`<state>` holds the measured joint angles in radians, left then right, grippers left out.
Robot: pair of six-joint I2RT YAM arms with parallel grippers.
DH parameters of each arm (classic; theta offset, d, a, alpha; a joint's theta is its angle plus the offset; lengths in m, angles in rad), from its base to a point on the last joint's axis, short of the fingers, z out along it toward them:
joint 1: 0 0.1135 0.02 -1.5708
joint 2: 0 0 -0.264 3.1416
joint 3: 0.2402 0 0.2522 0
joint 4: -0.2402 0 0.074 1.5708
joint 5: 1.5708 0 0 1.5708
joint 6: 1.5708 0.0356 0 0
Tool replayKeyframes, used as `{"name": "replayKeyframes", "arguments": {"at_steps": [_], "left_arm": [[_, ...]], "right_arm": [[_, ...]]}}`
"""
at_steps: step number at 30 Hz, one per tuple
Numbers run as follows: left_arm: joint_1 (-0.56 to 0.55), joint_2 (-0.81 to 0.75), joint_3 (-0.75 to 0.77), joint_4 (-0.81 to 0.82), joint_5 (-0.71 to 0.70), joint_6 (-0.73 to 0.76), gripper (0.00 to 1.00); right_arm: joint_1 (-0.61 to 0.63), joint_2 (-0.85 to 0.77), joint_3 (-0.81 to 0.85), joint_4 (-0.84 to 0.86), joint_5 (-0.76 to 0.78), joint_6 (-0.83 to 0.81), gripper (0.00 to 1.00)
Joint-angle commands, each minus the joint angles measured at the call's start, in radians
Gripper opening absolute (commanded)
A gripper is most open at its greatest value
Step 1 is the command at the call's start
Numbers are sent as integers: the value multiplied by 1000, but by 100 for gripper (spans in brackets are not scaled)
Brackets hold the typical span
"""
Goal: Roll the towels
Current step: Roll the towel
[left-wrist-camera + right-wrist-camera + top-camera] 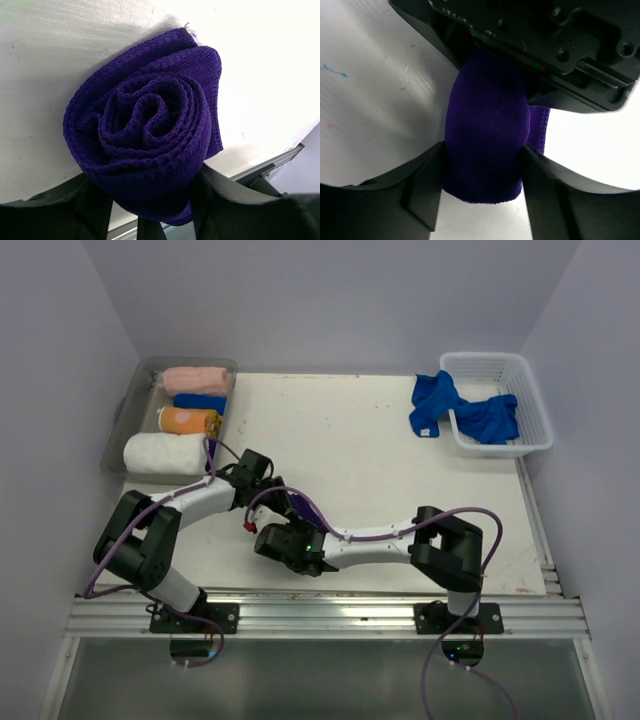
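Note:
A dark purple towel [299,504], rolled into a tight spiral, sits on the white table near the middle. Seen end-on in the left wrist view, the roll [150,125] has my left gripper [150,202] opening around it, one black finger on each side. My right gripper [482,185] is closing on the same roll [487,140] at its other end, fingers at both flanks. From above, the left gripper [274,496] and right gripper [279,531] meet at the roll. Royal blue towels [462,407] lie unrolled in and over the basket.
A clear bin [128,405] at the back left holds rolled towels: pink [195,378], blue [200,401], orange [188,421] and white [165,453]. The white lattice basket [487,358] stands at the back right. The aluminium rail [330,615] runs along the front edge.

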<state>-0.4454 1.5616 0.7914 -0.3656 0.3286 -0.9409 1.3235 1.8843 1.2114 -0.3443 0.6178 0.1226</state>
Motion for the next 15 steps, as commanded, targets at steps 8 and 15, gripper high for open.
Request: {"name": "replayKeyframes", "arguments": {"at_steps": [8, 15], "left_arm": [[2, -51, 32, -19, -14, 53, 86], [14, -92, 63, -22, -2, 80, 100]], "right_arm": [[-56, -111, -75, 116, -137, 60, 49], [-179, -148, -124, 175, -436, 147, 40]]}}
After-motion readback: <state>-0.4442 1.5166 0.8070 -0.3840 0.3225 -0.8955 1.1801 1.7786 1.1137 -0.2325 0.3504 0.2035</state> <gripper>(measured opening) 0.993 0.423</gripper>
